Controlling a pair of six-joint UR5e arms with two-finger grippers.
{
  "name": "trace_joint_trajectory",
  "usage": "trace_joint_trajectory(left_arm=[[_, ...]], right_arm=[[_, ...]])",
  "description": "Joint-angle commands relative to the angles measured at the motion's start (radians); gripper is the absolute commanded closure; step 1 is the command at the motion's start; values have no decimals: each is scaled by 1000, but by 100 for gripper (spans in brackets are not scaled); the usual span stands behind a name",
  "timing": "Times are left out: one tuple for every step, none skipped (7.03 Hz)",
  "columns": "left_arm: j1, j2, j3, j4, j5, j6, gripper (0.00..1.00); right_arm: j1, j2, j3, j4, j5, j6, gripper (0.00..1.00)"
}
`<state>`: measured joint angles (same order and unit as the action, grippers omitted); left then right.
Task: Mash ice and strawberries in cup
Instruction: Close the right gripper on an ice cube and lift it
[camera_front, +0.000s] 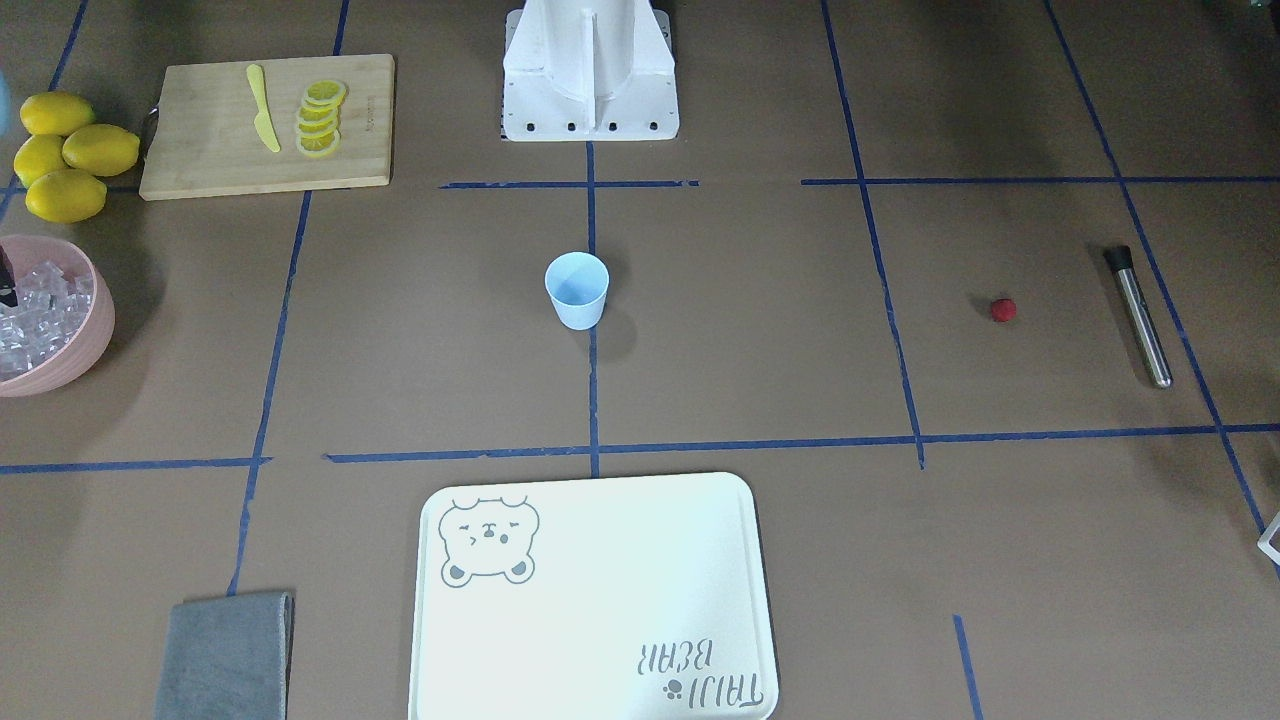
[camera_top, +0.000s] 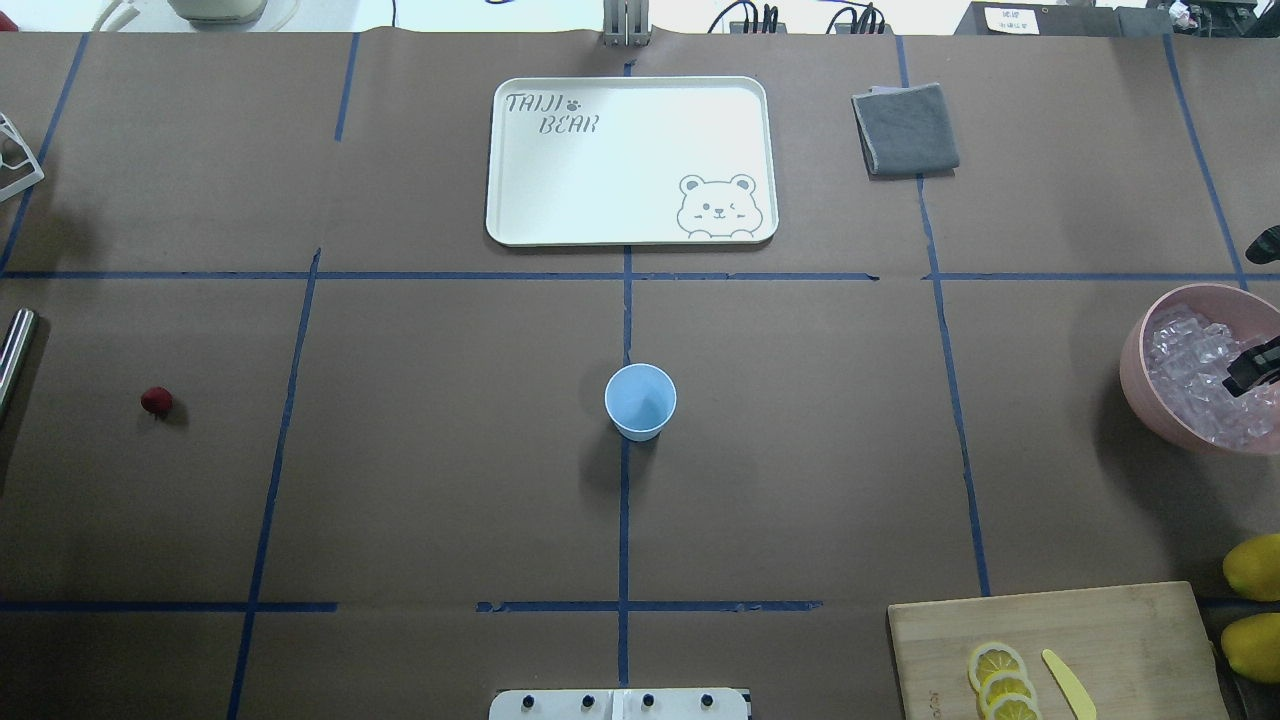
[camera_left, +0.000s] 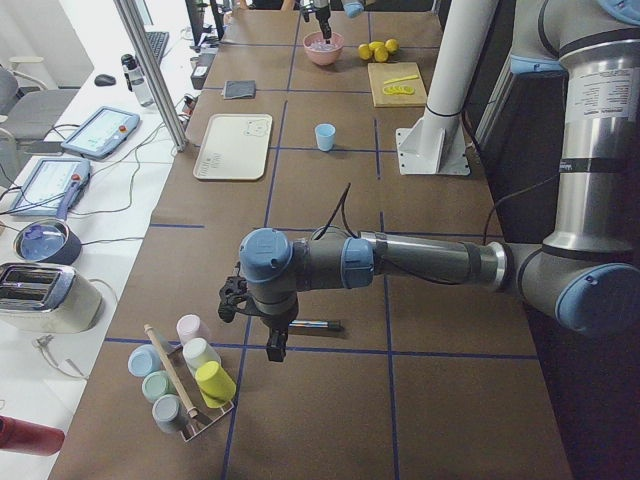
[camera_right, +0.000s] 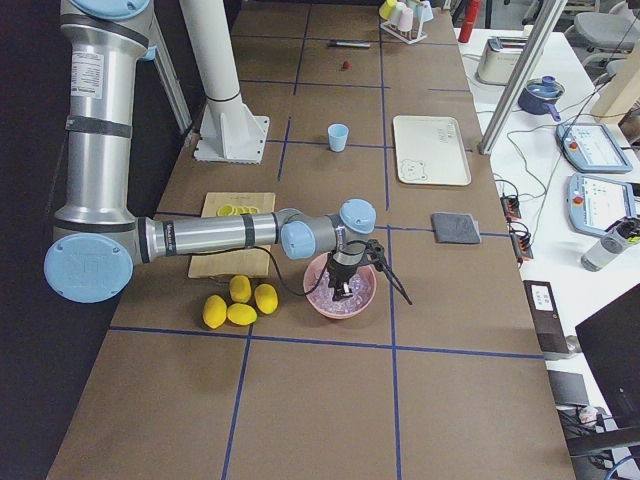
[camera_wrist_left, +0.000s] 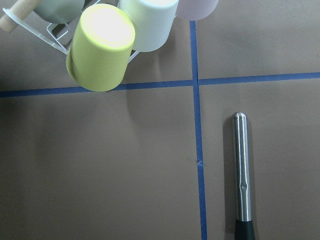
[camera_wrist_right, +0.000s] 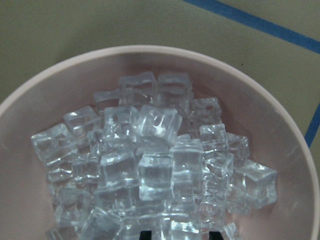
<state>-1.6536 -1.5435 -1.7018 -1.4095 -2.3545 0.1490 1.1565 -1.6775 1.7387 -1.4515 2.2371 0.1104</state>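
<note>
The pale blue cup (camera_top: 640, 400) stands upright and empty at the table's middle, also in the front view (camera_front: 577, 290). The small red strawberry (camera_top: 156, 401) lies alone on the robot's left side. The ice (camera_wrist_right: 155, 165) fills a pink bowl (camera_top: 1135, 350) at the far right. My right gripper (camera_wrist_right: 180, 234) is down in the bowl with its fingertips apart among the cubes. My left gripper (camera_left: 275, 348) hangs over a steel muddler (camera_wrist_left: 242, 170) at the table's left end; I cannot tell whether it is open or shut.
A wooden board (camera_top: 1100, 640) with lemon slices (camera_top: 1000, 680) and a yellow knife (camera_top: 1068, 682) sits near right, with lemons (camera_front: 70, 150) beside it. A white tray (camera_top: 560, 170) and a grey cloth (camera_top: 905, 128) lie at the far side. A rack of cups (camera_wrist_left: 102, 47) stands near the muddler.
</note>
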Motion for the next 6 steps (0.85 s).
trace_joint_trajectory(left_arm=[[0, 6, -21, 4, 0, -9, 0], [0, 5, -19, 4, 0, -11, 0], [0, 3, -19, 4, 0, -17, 0], [0, 3, -19, 4, 0, -17, 0], [0, 3, -19, 4, 0, -17, 0], [0, 3, -19, 4, 0, -17, 0]], right_arm=[[3, 1, -2, 0, -5, 0, 75], [3, 1, -1, -1, -4, 0, 92], [21, 4, 5, -7, -4, 0, 99], [54, 4, 33, -10, -1, 0, 100], [107, -4, 120, -71, 4, 0, 100], [141, 2, 257, -219, 4, 0, 100]])
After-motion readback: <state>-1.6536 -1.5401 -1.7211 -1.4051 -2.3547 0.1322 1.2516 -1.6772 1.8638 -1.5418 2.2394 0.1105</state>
